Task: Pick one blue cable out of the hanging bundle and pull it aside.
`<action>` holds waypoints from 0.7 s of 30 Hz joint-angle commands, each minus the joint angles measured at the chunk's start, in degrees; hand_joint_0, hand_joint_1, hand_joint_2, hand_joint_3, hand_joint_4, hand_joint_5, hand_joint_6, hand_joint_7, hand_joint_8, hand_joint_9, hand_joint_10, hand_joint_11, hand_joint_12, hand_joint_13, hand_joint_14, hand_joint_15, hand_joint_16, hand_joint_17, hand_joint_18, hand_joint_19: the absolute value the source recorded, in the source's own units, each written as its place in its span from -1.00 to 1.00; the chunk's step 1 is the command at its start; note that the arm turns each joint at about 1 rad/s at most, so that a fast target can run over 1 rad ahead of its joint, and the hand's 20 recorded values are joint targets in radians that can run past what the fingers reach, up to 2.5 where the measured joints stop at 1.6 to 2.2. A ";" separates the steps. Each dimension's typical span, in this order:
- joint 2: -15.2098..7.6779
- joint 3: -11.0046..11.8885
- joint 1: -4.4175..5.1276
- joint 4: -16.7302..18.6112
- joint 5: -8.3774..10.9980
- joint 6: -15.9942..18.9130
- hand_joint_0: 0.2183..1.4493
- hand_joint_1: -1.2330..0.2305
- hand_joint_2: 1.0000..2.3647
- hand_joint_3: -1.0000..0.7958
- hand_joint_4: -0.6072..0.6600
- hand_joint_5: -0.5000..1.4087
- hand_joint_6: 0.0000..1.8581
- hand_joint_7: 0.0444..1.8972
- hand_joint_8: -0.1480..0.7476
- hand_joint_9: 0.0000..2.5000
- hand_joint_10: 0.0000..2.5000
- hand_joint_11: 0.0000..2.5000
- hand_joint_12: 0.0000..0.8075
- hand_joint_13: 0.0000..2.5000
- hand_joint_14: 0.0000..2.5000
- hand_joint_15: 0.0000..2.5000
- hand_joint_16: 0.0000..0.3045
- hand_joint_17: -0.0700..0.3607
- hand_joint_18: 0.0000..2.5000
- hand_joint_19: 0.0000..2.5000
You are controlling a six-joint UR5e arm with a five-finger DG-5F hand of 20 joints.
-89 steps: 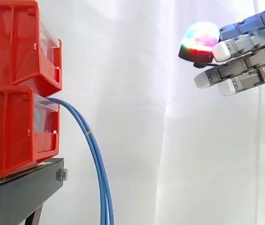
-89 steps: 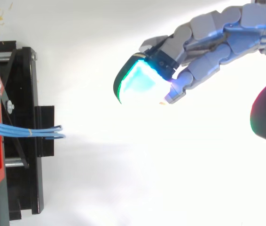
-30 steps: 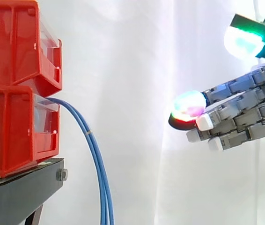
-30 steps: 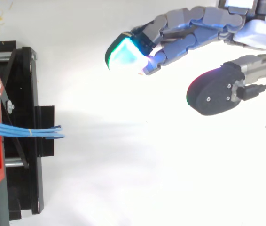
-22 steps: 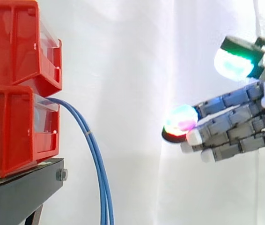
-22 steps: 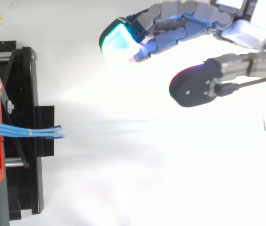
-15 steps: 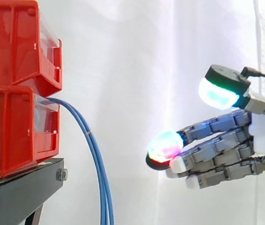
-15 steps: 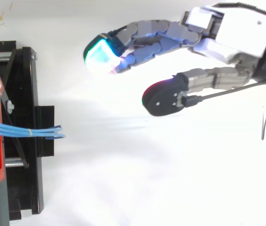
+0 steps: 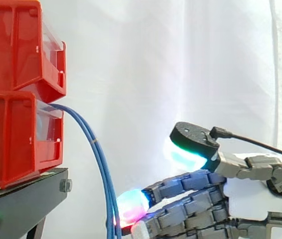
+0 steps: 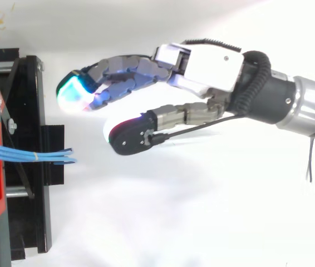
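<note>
A bundle of blue cables [image 9: 101, 169] comes out of the lower red bin [image 9: 16, 137] and hangs down past the black stand [image 9: 21, 206]; from above the blue cables [image 10: 29, 154] run rightward off the bin's front. My hand [image 9: 250, 196] is low at the right, fingers stretched toward the cables, thumb raised above them. Its glowing fingertips [image 9: 131, 208] are close beside the cables' lower part. Seen from above, the hand [image 10: 202, 67] lies to the far side of the cables, with a gap between them. Nothing is held.
An upper red bin [image 9: 19, 47] is stacked on the lower one. The black stand [image 10: 26, 150] juts out under the cables. A white curtain [image 9: 181, 74] hangs behind everything, with free room to the right of the cables.
The hand has come down from the upper right and moved left toward the cables, its fingers staying straight and its thumb coming a little nearer them. The cables have not moved.
</note>
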 commanded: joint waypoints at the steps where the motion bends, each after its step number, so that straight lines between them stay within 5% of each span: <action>1: -1.61 1.37 0.35 0.20 -0.37 -0.50 -0.52 -0.06 -0.99 -0.38 0.51 -0.62 -0.46 -0.14 0.01 -0.52 -1.00 -0.95 -0.19 -0.77 -1.00 -0.94 -0.70 -0.20 -0.78 -0.75; 6: -5.47 2.60 0.97 4.86 -1.07 1.35 -0.52 -0.06 -0.99 -0.38 0.53 -0.61 -0.46 -0.09 0.01 -0.52 -1.00 -0.94 -0.19 -0.76 -1.00 -0.94 -0.70 -0.20 -0.77 -0.74; 21: -5.38 5.15 1.76 1.61 -1.16 2.22 -0.49 -0.11 -0.99 -0.38 0.57 -0.57 -0.46 0.09 0.02 -0.45 -1.00 -0.90 -0.19 -0.69 -1.00 -0.90 -0.71 -0.22 -0.71 -0.71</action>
